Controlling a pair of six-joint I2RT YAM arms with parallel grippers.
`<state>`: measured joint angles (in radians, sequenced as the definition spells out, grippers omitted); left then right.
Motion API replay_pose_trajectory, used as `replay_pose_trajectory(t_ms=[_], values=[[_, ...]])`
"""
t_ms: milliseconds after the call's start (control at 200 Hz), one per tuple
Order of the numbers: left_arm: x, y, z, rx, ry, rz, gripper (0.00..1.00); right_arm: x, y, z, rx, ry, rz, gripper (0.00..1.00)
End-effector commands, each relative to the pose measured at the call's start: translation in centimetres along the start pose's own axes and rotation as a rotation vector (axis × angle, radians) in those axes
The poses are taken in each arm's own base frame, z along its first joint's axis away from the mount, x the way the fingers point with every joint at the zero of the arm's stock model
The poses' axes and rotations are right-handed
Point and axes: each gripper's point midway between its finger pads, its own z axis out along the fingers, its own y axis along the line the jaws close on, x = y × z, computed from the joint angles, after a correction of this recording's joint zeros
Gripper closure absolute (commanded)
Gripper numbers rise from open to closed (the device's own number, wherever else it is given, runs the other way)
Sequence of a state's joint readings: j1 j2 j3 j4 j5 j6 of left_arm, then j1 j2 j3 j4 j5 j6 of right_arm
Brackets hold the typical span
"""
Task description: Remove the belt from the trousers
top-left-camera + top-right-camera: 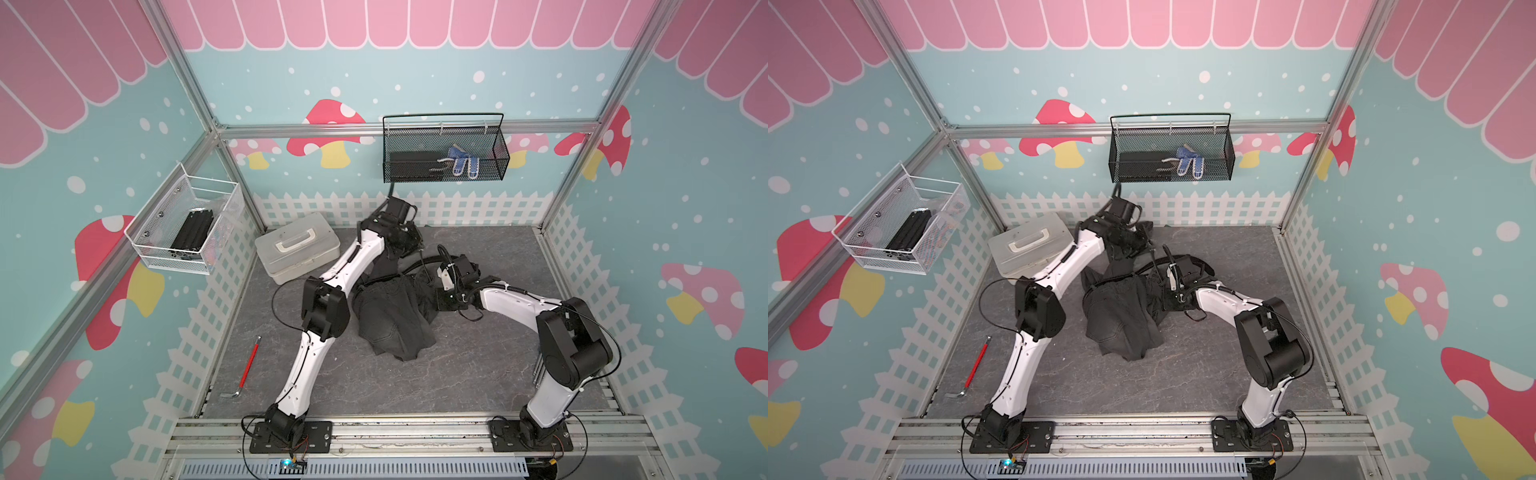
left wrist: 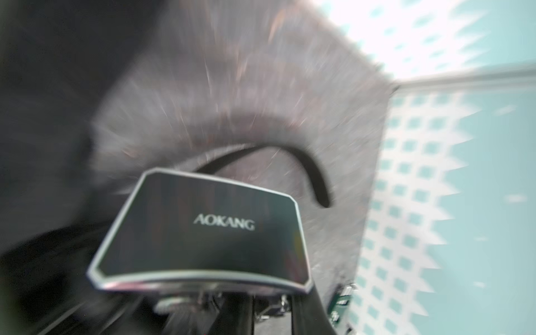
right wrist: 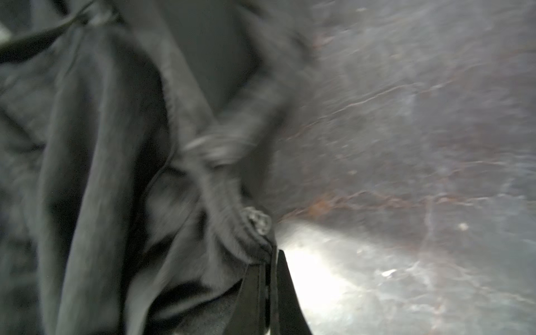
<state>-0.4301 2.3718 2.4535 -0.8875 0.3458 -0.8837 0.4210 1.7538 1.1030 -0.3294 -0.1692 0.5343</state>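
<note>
The dark trousers (image 1: 395, 320) lie crumpled mid-table between both arms in both top views. My left gripper (image 1: 409, 244) hangs over their far end. In the left wrist view it is shut on the belt's buckle (image 2: 203, 232), a black plate with a silver rim marked AOKANG, which sits sharp against a blurred background. The belt's black strap end (image 2: 316, 177) curls beyond it. My right gripper (image 3: 271, 278) is shut on a fold of the trousers' (image 3: 101, 174) waistband beside a metal button (image 3: 258, 220). In a top view the right gripper (image 1: 430, 286) is at the trousers' right edge.
A white toolbox (image 1: 297, 247) stands at the back left beside the left arm. A red-handled hex key (image 1: 248, 368) lies near the left wall. A black mesh basket (image 1: 444, 153) hangs on the back wall and a white wire basket (image 1: 187, 226) on the left wall.
</note>
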Motion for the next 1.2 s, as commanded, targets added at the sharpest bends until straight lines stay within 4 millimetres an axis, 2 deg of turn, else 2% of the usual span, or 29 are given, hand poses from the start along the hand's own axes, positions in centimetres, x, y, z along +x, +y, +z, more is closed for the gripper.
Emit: replay_pose_trajectory(t_ms=[0, 140, 235, 325, 395, 490, 550, 660, 755, 815, 896, 951, 1031, 1096, 1196], values=[[-5.7, -4.7, -11.0, 0.165, -0.192, 0.026, 1.00, 2.3, -6.0, 0.1, 0.167, 0.099, 0.147, 1.00], [-8.1, -6.7, -17.6, 0.261, -0.292, 0.040, 1.00, 2.8, -10.0, 0.0, 0.209, 0.143, 0.280, 1.00], [-9.7, -6.4, -22.2, 0.268, -0.383, 0.047, 1.00, 3.0, -12.0, -0.9, 0.256, 0.154, 0.323, 1.00], [-11.3, -5.9, -28.0, 0.286, -0.502, 0.041, 1.00, 3.0, -13.5, -1.9, 0.304, 0.166, 0.343, 1.00], [-12.1, -6.5, -33.4, 0.330, -0.609, 0.053, 1.00, 3.0, -14.3, -2.3, 0.328, 0.179, 0.353, 1.00], [-12.1, -8.2, -41.7, 0.421, -0.770, 0.090, 1.00, 3.1, -15.2, -2.5, 0.357, 0.193, 0.363, 1.00], [-11.2, -9.6, -47.7, 0.487, -0.895, 0.131, 1.00, 3.3, -15.6, -2.5, 0.366, 0.200, 0.368, 1.00], [-9.1, -10.6, -57.6, 0.617, -1.115, 0.154, 1.00, 3.3, -16.5, -2.4, 0.378, 0.210, 0.378, 1.00], [-7.2, -9.8, -64.0, 0.699, -1.268, 0.133, 0.99, 3.0, -17.3, -2.7, 0.385, 0.202, 0.394, 1.00], [-6.7, -8.7, -65.9, 0.704, -1.315, 0.096, 1.00, 2.8, -17.9, -3.0, 0.387, 0.194, 0.405, 1.00], [-5.9, -8.1, -68.0, 0.745, -1.369, 0.080, 1.00, 2.7, -18.8, -3.5, 0.388, 0.188, 0.426, 1.00], [-4.9, -7.6, -70.8, 0.828, -1.457, 0.072, 1.00, 2.8, -19.3, -3.6, 0.389, 0.189, 0.431, 1.00], [-3.9, -5.7, -74.0, 0.856, -1.574, 0.008, 1.00, 2.7, -19.8, -3.8, 0.389, 0.187, 0.439, 1.00], [-4.3, -4.9, -74.7, 0.841, -1.578, -0.024, 1.00, 2.4, -19.9, -3.7, 0.382, 0.184, 0.442, 1.00], [-5.4, -4.2, -74.7, 0.947, -1.541, -0.061, 1.00, 1.9, -20.0, -3.5, 0.382, 0.181, 0.438, 1.00]])
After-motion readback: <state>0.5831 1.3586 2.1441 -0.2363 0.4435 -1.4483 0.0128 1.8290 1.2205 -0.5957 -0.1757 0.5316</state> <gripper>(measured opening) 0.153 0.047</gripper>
